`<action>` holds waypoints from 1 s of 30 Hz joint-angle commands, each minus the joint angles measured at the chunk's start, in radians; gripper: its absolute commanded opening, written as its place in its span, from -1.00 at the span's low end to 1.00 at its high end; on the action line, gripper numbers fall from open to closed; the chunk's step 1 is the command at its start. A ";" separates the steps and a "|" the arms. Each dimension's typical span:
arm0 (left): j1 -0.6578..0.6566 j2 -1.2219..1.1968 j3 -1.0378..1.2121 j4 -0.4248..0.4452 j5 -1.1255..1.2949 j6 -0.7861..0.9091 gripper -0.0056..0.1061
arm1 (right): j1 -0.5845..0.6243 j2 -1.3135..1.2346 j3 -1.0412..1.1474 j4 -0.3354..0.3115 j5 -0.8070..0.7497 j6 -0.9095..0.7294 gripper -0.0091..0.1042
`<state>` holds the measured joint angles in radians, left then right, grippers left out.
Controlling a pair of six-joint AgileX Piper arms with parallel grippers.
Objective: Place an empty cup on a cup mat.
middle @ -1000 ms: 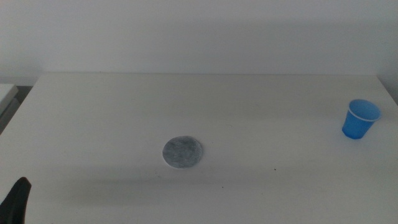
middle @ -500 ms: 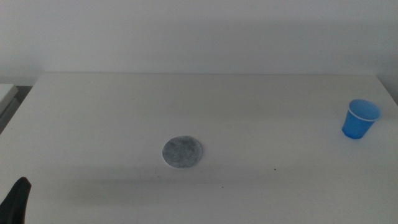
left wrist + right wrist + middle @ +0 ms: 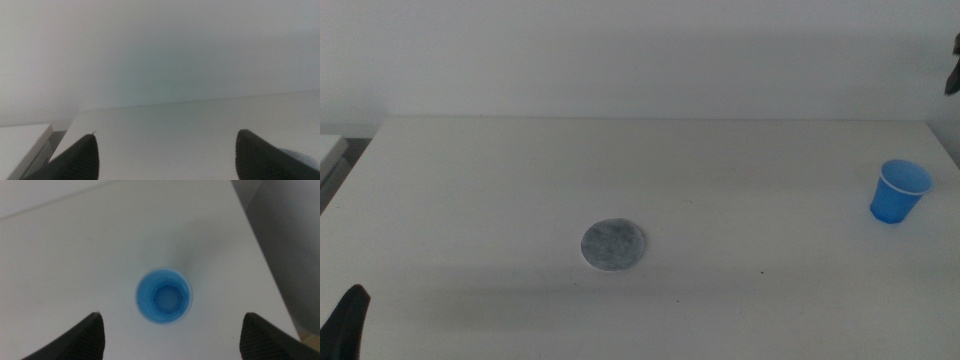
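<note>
My right hand hung wide open almost straight above the cup, which stood upright by the bench's right edge, well apart from the cup mat; the left hand waited, open too, much farther away.

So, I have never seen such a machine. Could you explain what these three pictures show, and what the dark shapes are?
Two robot arms work at a white table. One camera looks down over the table: a blue cup stands upright near its right edge, and a grey round cup mat lies apart from it, near the middle. The other two cameras sit on the arms' wrists. The dark shapes are jaws. The right gripper hangs open above the cup, looking into it; the cup is empty. The left gripper waits, open, high over the table's left side. Nothing is held.
</note>
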<state>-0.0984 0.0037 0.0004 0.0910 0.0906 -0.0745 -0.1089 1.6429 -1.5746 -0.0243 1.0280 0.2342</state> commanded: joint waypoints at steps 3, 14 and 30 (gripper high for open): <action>-0.002 -0.004 0.000 -0.003 -0.005 -0.003 0.78 | -0.051 0.094 -0.024 0.055 0.002 -0.063 0.80; -0.002 -0.004 0.000 -0.003 -0.005 -0.003 0.78 | -0.056 0.299 -0.024 0.053 -0.062 -0.074 0.80; -0.002 -0.004 0.000 -0.003 -0.005 -0.003 0.78 | -0.061 0.456 -0.024 0.051 -0.145 -0.078 -0.59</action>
<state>-0.0984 0.0037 0.0004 0.0910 0.0906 -0.0745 -0.1596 2.1010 -1.5914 0.0308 0.9008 0.1634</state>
